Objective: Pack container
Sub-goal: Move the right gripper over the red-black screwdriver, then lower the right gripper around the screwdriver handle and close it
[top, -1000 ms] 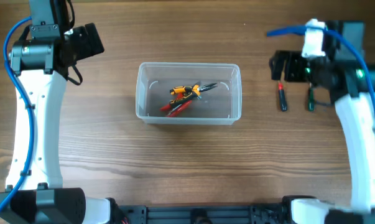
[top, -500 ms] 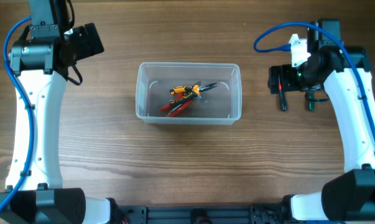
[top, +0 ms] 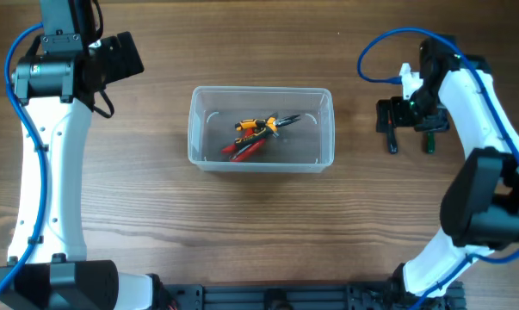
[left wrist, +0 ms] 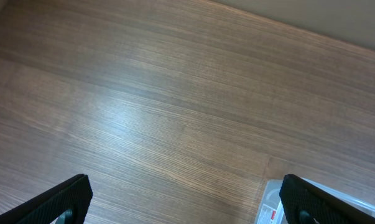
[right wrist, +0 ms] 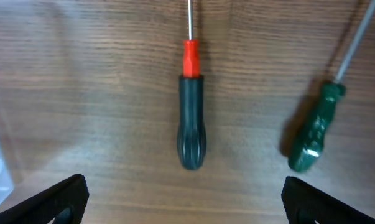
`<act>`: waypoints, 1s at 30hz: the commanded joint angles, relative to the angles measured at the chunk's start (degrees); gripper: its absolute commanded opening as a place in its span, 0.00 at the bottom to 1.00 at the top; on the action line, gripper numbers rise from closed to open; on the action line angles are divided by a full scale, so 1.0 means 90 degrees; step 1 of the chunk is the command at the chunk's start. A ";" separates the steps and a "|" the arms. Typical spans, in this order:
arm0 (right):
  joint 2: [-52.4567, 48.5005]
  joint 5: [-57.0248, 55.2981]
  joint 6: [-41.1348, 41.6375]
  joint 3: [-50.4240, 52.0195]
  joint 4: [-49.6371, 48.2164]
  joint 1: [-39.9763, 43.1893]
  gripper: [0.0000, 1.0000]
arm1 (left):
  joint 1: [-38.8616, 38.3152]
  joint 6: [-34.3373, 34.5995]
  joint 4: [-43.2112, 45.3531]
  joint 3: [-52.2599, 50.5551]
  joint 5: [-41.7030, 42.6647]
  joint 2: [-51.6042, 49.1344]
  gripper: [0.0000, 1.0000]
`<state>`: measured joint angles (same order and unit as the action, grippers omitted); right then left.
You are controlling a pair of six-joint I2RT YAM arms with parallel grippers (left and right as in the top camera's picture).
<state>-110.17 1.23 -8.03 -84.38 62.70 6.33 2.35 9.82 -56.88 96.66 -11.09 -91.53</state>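
The clear plastic container (top: 261, 90) stands mid-table and holds orange-handled pliers (top: 257, 126) and red-handled pliers (top: 246, 149). A corner of the container shows in the left wrist view (left wrist: 269, 208). My right gripper (top: 395, 117) is open and empty, above a dark-handled screwdriver with a red collar (top: 392, 140) and a green screwdriver (top: 429, 143). In the right wrist view the dark screwdriver (right wrist: 191, 130) lies centred between my open fingers (right wrist: 186, 208), with the green one (right wrist: 313, 134) to its right. My left gripper (top: 126, 56) is open and empty over bare wood (left wrist: 187, 202), left of the container.
The wooden table top (top: 156, 224) carries nothing else. The two screwdrivers lie side by side, handles toward the front, well right of the container.
My right arm has swung round and its gripper has moved toward the table's front, settling over the two screwdrivers. The left arm and the container have not moved.
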 commanded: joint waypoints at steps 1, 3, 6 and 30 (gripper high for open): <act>-0.0335 0.0007 -0.0112 -0.0112 -0.0138 -0.0002 1.00 | 0.0019 0.0126 0.0002 0.0024 0.0015 0.0061 1.00; -0.0435 0.0005 -0.0114 -0.0112 -0.0199 0.0000 0.99 | 0.0019 0.0126 0.0002 0.0024 0.0015 0.0061 1.00; -0.0527 0.0000 -0.0117 -0.0112 -0.0304 0.0002 0.99 | 0.0019 0.0126 0.0002 0.0024 0.0015 0.0061 1.00; -0.0537 -0.0209 -0.0442 0.0010 -0.0629 0.0002 0.96 | 0.0019 0.0126 0.0002 0.0024 0.0015 0.0061 1.00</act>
<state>-114.34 0.36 -10.83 -84.38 57.54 6.33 2.35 9.82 -56.88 96.64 -11.09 -91.53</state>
